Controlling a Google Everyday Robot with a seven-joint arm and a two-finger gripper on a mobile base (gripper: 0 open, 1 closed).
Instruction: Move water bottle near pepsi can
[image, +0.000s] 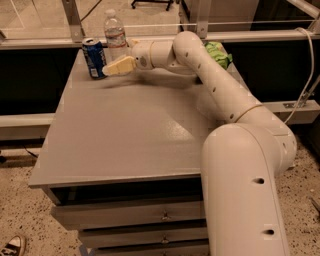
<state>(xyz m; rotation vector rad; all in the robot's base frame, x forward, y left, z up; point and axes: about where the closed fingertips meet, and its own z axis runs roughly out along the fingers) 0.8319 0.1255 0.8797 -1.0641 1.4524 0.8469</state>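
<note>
The water bottle (115, 34), clear with a white cap and a white-and-red label, stands upright at the far left of the grey table (135, 135). The pepsi can (94, 57), dark blue with a silver top, stands just to its left and slightly nearer, a small gap apart. My gripper (116, 66) reaches in from the right. It sits low in front of the bottle's base and just right of the can. The bottle's lower part is hidden behind the gripper.
A green bag (218, 53) lies at the table's far right, behind my arm (215, 85). A metal rail and posts (70, 20) run along the far edge. Drawers (135, 215) sit under the table's front edge.
</note>
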